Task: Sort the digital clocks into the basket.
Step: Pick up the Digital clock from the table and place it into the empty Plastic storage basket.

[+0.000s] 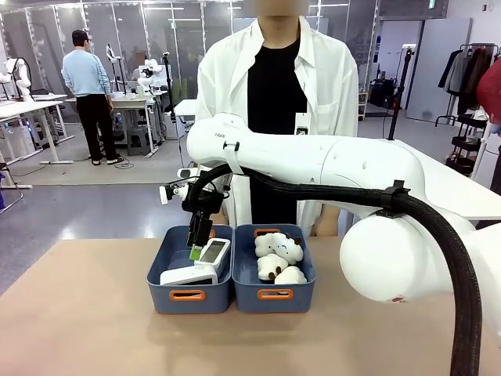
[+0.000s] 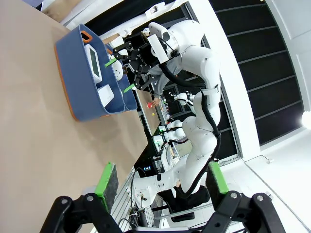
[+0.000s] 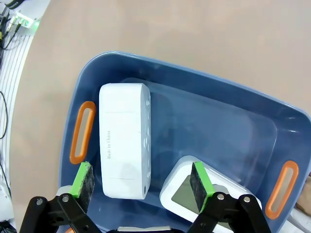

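— Closest to the front camera, what is filling the right side?

— White casing of the right arm, which is reaching across the middle with its right gripper (image 1: 196, 244) hanging over the left basket (image 1: 186, 295). Both digital clocks are lying in that bin: one clock (image 1: 189, 275) at the near end, the second clock (image 1: 214, 252) leaning at the far end.

— How are the fingers standing?

— Spread wide and holding nothing. In the right wrist view the right gripper (image 3: 141, 183) is hovering above the bin, with the face-down clock (image 3: 124, 140) lying mostly between the green pads (image 3: 83, 180) and the screen-up clock (image 3: 189, 198) showing partly behind the other pad.

— Does that view add anything?

— Small print on the first clock's back and both orange handles (image 3: 81, 131), which the front view is not giving together. The neighbouring bin (image 1: 275, 295) with the cloud plushes (image 1: 279, 257) is showing from the front.

— And the left gripper (image 2: 162, 181)?

— Open wide, empty, well away from the baskets, which are sitting far off on the table (image 2: 34, 141).
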{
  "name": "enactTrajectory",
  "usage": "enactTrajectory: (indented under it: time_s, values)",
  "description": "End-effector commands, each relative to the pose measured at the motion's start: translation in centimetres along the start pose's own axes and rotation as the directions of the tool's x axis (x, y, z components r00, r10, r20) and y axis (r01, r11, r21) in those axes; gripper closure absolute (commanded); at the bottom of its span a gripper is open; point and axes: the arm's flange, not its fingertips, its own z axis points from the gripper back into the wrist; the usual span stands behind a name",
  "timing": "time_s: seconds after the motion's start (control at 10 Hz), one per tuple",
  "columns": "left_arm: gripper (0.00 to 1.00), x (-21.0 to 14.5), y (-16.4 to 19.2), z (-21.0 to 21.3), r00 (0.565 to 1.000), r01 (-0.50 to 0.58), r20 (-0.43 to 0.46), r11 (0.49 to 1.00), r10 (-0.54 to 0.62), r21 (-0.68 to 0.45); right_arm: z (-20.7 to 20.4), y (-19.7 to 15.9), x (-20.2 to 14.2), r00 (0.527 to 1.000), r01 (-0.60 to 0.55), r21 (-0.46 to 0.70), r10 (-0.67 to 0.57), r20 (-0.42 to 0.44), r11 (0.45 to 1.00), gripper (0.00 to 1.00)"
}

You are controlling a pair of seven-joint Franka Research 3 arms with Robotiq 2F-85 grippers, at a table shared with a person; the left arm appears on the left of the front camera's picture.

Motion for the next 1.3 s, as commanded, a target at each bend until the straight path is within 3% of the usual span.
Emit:
enactTrajectory:
  time_s: [0.0,0.5,0.6,1.0,1.2]
  values:
    - [0.07,-0.3,-0.4,0.0,1.000,0.000,-0.007,1.000,0.000,0.003,0.1,0.0,0.1,1.000,-0.001,-0.001,0.001,0.007,1.000,0.00]
    - [0.07,-0.3,-0.4,0.0,1.000,0.000,-0.007,1.000,0.000,0.003,0.0,0.0,0.0,1.000,0.000,0.000,0.000,0.000,1.000,0.00]
    - [0.07,-0.3,-0.4,0.0,1.000,0.000,-0.007,1.000,0.000,0.003,1.9,2.6,0.6,0.990,0.048,-0.003,-0.047,0.130,0.999,0.00]
    - [0.07,-0.3,-0.4,0.0,1.000,0.000,-0.007,1.000,0.000,0.003,6.2,10.5,-1.3,0.943,0.236,0.157,-0.265,0.199,0.959,0.00]
    - [0.07,-0.3,-0.4,0.0,1.000,0.000,-0.007,1.000,0.000,0.003,8.0,16.6,-5.2,0.881,0.312,0.173,-0.353,0.316,0.934,0.00]
